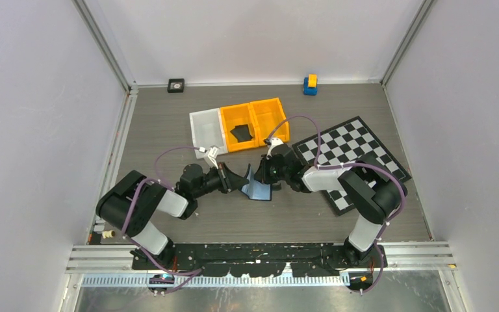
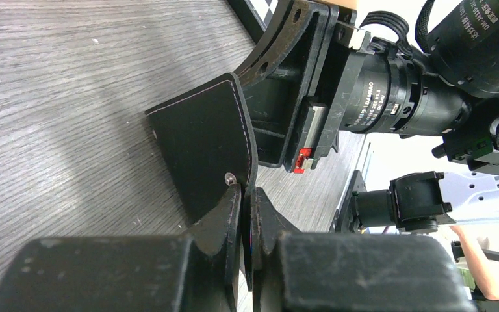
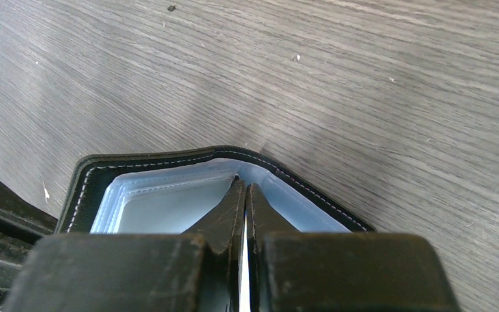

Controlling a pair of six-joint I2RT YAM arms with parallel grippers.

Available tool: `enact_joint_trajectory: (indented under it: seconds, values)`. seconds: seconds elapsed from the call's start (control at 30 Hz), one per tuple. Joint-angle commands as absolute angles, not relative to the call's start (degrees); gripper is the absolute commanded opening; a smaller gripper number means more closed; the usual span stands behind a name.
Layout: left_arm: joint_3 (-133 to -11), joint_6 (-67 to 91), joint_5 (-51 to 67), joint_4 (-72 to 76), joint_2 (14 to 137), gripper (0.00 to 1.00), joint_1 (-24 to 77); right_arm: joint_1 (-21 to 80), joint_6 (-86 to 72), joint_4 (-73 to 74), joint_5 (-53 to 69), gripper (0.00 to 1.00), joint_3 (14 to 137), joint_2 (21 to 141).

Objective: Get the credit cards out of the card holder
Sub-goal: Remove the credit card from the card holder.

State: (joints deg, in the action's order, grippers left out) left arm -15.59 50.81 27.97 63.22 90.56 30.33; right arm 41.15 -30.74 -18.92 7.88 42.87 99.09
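Hidden behind shut right tool (image 3: 245,186): card holder (image 1: 257,190) pocket contents; flap clamped in left tool (image 2: 247,192). Beyond holder: credit card (image 1: 241,133) in orange bin (image 1: 232,117).

Both arms reach inward from their bases toward the card holder (image 1: 258,190), elbows bent and forearms held low. The left arm (image 1: 149,208) comes at the card holder from its left, and the left tool (image 2: 242,190) is clamped tight on the holder's black outer flap, its fingertips meeting at the stitched edge. The right arm (image 1: 364,195) comes from the holder's right. The right tool (image 3: 244,184) has its fingers pressed almost together, tips inside the holder's pale lining — whether they pinch anything there cannot be told.
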Motion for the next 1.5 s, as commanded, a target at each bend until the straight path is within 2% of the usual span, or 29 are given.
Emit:
enact_joint_trajectory:
  seconds: [0.0,0.27,0.6,0.77,0.93,1.13,1.27,1.47]
  values:
    - [-17.6,51.8,30.3,69.6,90.5,0.04,30.7,41.7,-31.8,-22.2,10.2,0.06,44.6,99.2]
    - [-17.9,51.4,29.6,68.2,90.8,0.0,30.7,41.6,-31.8,-22.2,9.9,0.05,44.3,98.6]
    - [-18.2,51.4,28.0,67.0,91.1,0.0,30.7,41.3,-31.7,-21.3,9.0,0.05,44.3,97.5]
    - [-19.1,46.6,21.8,52.0,83.7,0.0,30.7,41.2,-31.6,-17.4,0.3,0.15,41.5,91.4]
    - [-18.4,43.0,15.7,42.7,76.6,0.0,30.7,40.7,-32.7,-12.3,-3.4,0.18,41.0,88.3]
    - [-18.3,42.1,13.9,40.4,75.1,0.0,30.7,40.3,-34.9,-11.2,-6.1,0.34,36.2,80.0]
    - [-18.4,42.0,13.9,40.7,76.4,0.0,30.7,40.3,-36.2,-12.5,-4.3,0.4,33.2,75.1]
    - [-18.7,42.0,13.3,40.5,78.5,0.0,30.7,40.6,-36.9,-12.2,1.3,0.58,35.8,81.2]
